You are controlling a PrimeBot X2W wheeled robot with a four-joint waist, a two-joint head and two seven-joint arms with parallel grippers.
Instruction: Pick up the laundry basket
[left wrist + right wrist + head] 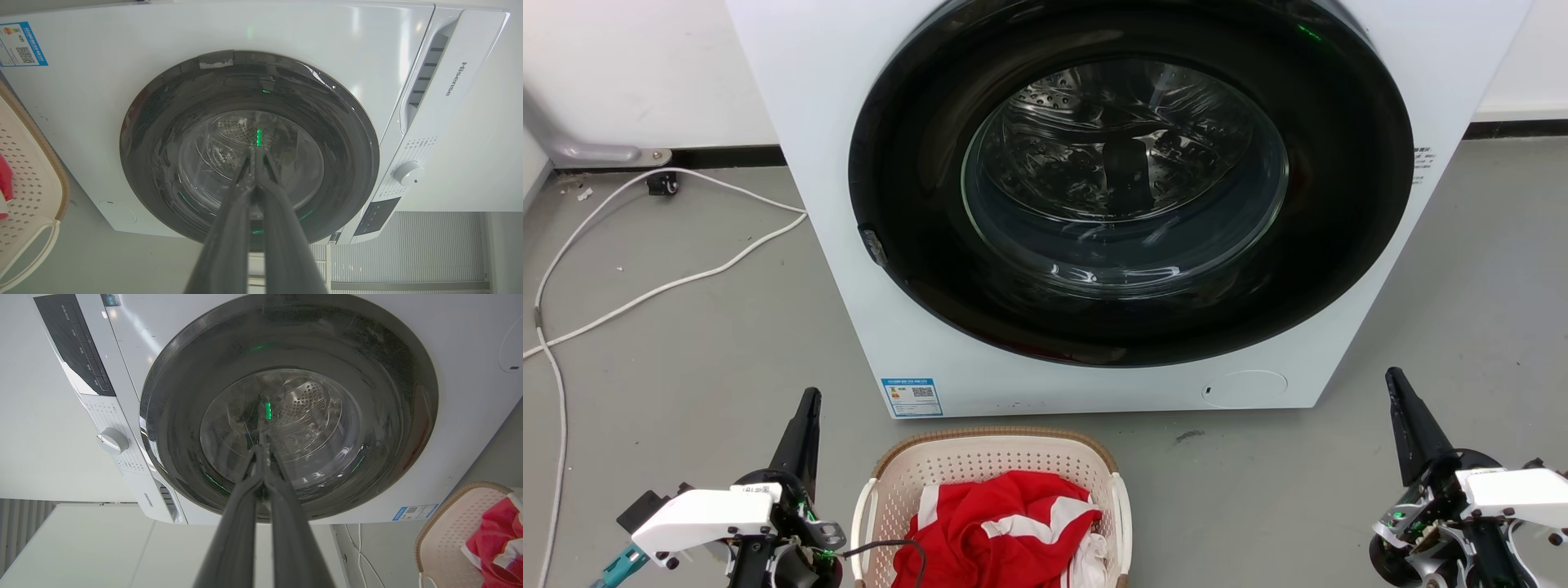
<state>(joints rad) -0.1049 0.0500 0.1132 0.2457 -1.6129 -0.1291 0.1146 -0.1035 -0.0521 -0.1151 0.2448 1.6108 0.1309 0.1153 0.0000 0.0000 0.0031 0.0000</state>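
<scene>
Down at the bottom centre of the head view, the laundry basket [980, 461] sits on the grey floor [727, 351] right in front of the white washer [1013, 384], a red-and-white garment [1005, 523] heaped inside. The left gripper [810, 402] hangs just beside the basket's left handle, fingers pressed together, gripping nothing. The right gripper [1395, 382] is well apart on the other side, its fingers pinched together too, empty. Both point toward the washer's round glass door [1127, 180]. A white cable [645, 290] trails across the floor at left.
</scene>
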